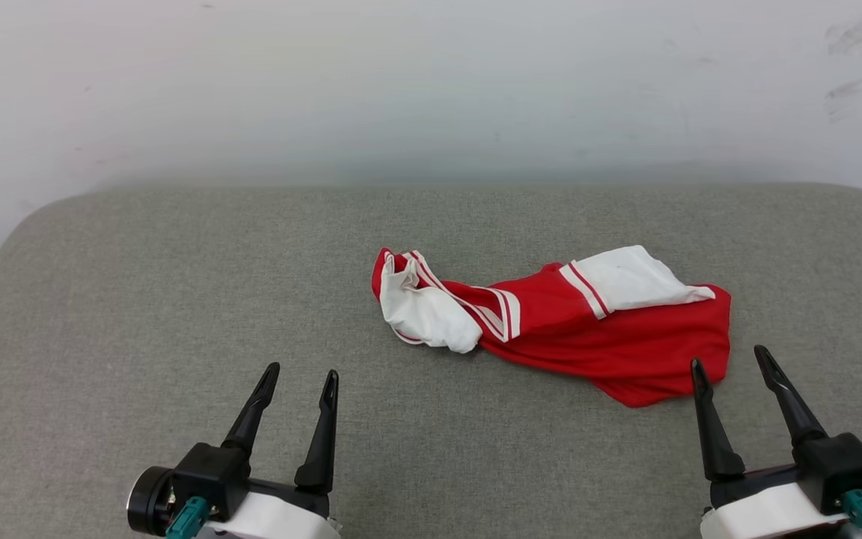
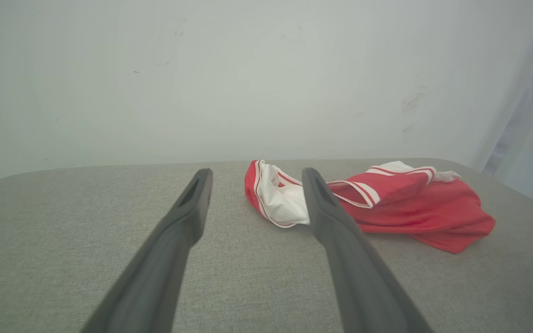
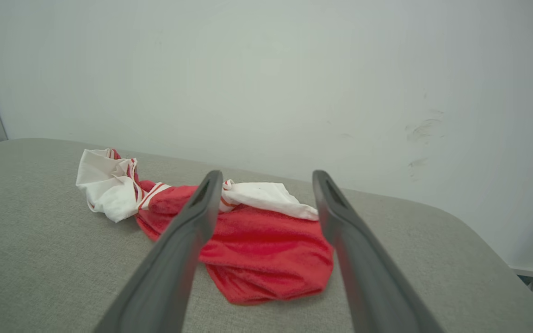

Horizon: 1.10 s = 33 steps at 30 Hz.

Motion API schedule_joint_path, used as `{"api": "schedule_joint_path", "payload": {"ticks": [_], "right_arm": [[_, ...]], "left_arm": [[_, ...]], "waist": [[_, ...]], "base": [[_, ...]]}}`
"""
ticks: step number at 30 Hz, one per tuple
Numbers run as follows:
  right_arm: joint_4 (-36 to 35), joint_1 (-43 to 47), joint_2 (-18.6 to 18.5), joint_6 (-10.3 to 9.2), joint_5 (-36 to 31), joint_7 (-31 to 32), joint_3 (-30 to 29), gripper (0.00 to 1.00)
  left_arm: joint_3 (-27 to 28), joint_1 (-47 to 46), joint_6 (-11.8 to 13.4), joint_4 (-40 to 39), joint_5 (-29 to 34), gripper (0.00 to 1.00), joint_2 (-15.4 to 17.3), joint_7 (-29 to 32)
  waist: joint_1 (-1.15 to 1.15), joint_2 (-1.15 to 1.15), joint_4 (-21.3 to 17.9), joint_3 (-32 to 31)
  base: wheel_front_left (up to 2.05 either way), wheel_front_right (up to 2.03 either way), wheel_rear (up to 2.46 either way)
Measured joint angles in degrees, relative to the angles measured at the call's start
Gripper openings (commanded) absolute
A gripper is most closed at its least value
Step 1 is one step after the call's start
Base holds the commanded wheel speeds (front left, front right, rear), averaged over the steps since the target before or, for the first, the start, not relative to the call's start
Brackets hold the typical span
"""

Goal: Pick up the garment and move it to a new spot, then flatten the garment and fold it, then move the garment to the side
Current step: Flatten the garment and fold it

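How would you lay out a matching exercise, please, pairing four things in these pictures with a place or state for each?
Things:
1. crumpled red jersey T-shirt with white sleeves
2. left gripper, two long dark fingers
3. right gripper, two long dark fingers
4. pale wall

Places or states:
A. open, fingertips close to the shirt's edge
B. scuffed, behind the grey padded surface
C. bunched, lying right of centre
D. open, over bare grey fabric

Pairs: 1-C; 2-D; 3-A; 4-B.

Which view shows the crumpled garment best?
The head view: the garment lies almost wholly unblocked, seen from above. Each wrist view shows it low and foreshortened, with a dark finger crossing part of it.
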Motion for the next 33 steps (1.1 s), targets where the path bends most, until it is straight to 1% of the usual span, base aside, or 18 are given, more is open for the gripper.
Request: {"api": "schedule_joint_path", "payload": {"ticks": [3,5,7,8,10,11,16,19,23,25,28,33], "right_arm": [[1.5,-0.4,0.0,0.0,-0.7,0.0,-0.1,1.0],[4.2,-1.4,-0.1,0.0,-1.6,0.4,0.4,1.0],[6.2,-3.4,-0.9,0.0,-0.2,3.8,2.2,1.0],[7.0,-4.7,-1.9,0.01,0.6,6.5,3.5,1.0],[8.2,-7.6,-5.5,0.01,1.6,12.6,6.7,1.0],[8.5,-9.0,-7.2,0.01,3.0,16.0,7.9,1.0],[9.1,-16.1,-14.1,0.02,13.2,35.7,14.7,1.0],[8.6,-19.8,-18.1,0.01,18.9,46.7,16.9,1.0],[8.2,-23.9,-22.3,0.01,22.7,57.5,19.6,1.0],[8.5,-25.1,-24.4,0.01,23.0,60.6,21.1,1.0],[9.9,-26.9,-27.3,0.01,22.2,62.3,23.2,1.0],[14.3,-28.0,-28.5,0.01,22.0,62.4,25.1,1.0]], "left_arm": [[-0.3,-0.3,0.0,0.0,-0.1,1.0,0.0,0.0],[-0.6,-0.7,0.0,0.0,-0.5,1.0,0.0,0.0],[-0.8,-1.0,-0.1,0.0,-0.6,1.0,0.0,0.0],[-0.9,-1.2,-0.1,0.0,-0.7,1.0,0.0,0.0],[-1.1,-1.9,-0.1,-0.1,-0.9,1.0,0.0,0.0],[-1.2,-2.2,-0.1,-0.1,-0.9,1.0,0.0,0.0],[-1.6,-3.6,0.0,0.0,-1.3,1.0,0.0,0.0],[-2.1,-4.8,0.1,0.1,-1.6,1.0,0.0,0.0],[-2.7,-6.0,0.3,0.1,-2.2,1.0,-0.1,0.0],[-3.1,-6.5,0.3,0.2,-2.5,1.0,0.0,0.0],[-3.4,-7.2,0.5,0.3,-2.7,1.0,-0.1,0.0],[-3.7,-8.1,0.5,0.3,-3.0,1.0,0.0,0.0]], "waist": [[0.0,0.0,0.4,0.6],[0.0,0.0,0.7,1.1],[0.0,0.0,1.1,1.9],[0.0,0.0,1.2,2.4],[0.0,0.0,1.6,3.5],[0.0,0.0,1.8,4.0],[0.01,0.0,3.1,6.7],[0.01,0.0,4.1,8.2],[0.01,0.0,5.7,9.9],[0.01,0.0,6.5,10.7],[0.01,0.0,7.7,11.8],[0.01,0.0,9.4,13.4]], "base": [[0.0,0.0,0.0],[0.0,0.0,0.0],[0.0,0.0,0.0],[0.0,0.0,0.0],[0.0,0.0,0.0],[0.0,0.0,0.0],[0.0,0.0,0.0],[0.0,0.0,0.0],[0.0,0.0,0.0],[0.0,0.0,0.0],[0.0,0.0,0.0],[0.0,0.0,0.0]]}}
